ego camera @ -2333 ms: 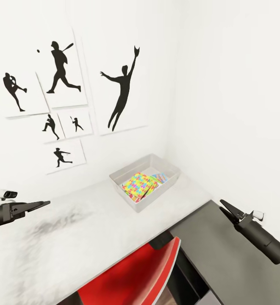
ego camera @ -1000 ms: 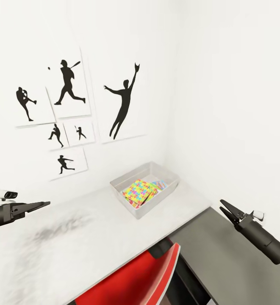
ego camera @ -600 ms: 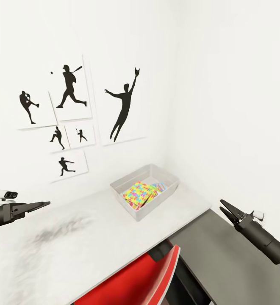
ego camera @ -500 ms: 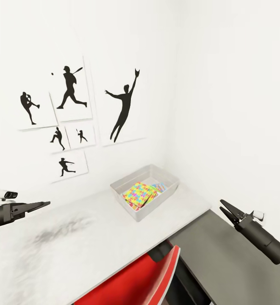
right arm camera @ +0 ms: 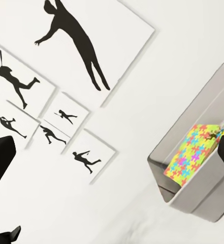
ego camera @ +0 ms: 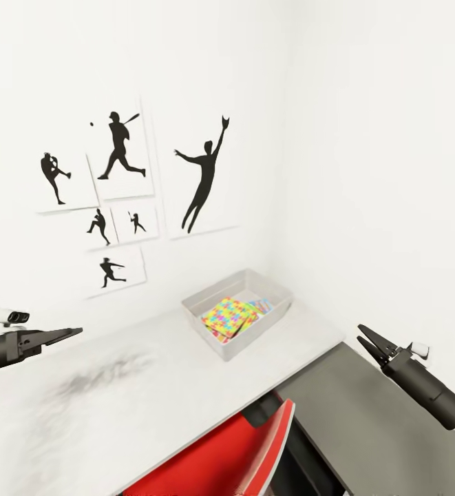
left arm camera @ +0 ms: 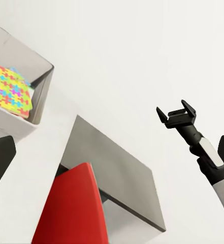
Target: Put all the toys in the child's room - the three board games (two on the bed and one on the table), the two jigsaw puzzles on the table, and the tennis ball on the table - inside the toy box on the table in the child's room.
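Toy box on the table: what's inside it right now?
In the toy box, a jigsaw puzzle lies tilted on top, with more colourful flat pieces behind it. Whatever is underneath is covered, so I cannot tell which toys those are, nor whether the tennis ball is inside.

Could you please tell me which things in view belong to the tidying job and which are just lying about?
Job: toy box, jigsaw puzzles inside it, table, left gripper, right gripper, both empty.
Lying about: red chair, baseball silhouette prints on the wall.

We see an opaque, plastic-looking toy box (ego camera: 206, 324), a slightly glossy whitish table (ego camera: 151, 406) top with blurry dark reflections, and a smooth red chair (ego camera: 220, 455).
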Controlling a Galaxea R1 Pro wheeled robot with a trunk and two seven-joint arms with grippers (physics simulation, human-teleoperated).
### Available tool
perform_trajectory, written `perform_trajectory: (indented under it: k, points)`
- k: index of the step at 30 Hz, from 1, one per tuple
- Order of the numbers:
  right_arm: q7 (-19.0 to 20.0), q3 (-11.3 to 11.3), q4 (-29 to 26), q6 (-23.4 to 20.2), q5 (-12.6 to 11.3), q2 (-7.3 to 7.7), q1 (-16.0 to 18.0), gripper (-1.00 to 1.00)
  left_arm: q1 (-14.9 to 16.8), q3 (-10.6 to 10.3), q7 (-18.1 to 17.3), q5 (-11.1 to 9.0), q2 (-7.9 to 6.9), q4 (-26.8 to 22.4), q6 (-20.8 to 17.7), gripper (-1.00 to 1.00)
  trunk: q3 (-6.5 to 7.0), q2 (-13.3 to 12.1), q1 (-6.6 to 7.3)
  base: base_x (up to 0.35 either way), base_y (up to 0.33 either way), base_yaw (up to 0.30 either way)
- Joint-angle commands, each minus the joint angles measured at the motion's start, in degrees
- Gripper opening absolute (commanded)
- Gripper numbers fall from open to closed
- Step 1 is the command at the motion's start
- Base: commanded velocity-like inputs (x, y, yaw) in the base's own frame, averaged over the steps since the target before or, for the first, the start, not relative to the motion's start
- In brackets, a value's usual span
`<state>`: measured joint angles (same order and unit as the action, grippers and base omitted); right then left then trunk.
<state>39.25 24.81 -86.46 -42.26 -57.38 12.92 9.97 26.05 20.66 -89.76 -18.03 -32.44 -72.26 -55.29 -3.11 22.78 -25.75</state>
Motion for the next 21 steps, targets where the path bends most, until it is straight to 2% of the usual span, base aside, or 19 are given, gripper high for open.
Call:
perform_trajectory:
  k: [1, 21]
  points:
    - [0.00, 0.07, 0.00, -0.36, -0.19, 0.00, 0.05, 1.00, 0.06, -0.01, -0.24, 0.06, -0.01, 0.01, -0.61, 1.00, -0.12, 0.14, -0.03, -0.085, 0.100, 0.136]
    - [-0.40, 0.07, 0.07, -0.30, -0.26, 0.00, 0.05, 1.00, 0.06, -0.04, -0.24, 0.02, 0.01, 0.01, -0.61, 1.00, 0.55, 0.14, -0.03, -0.111, 0.135, 0.252]
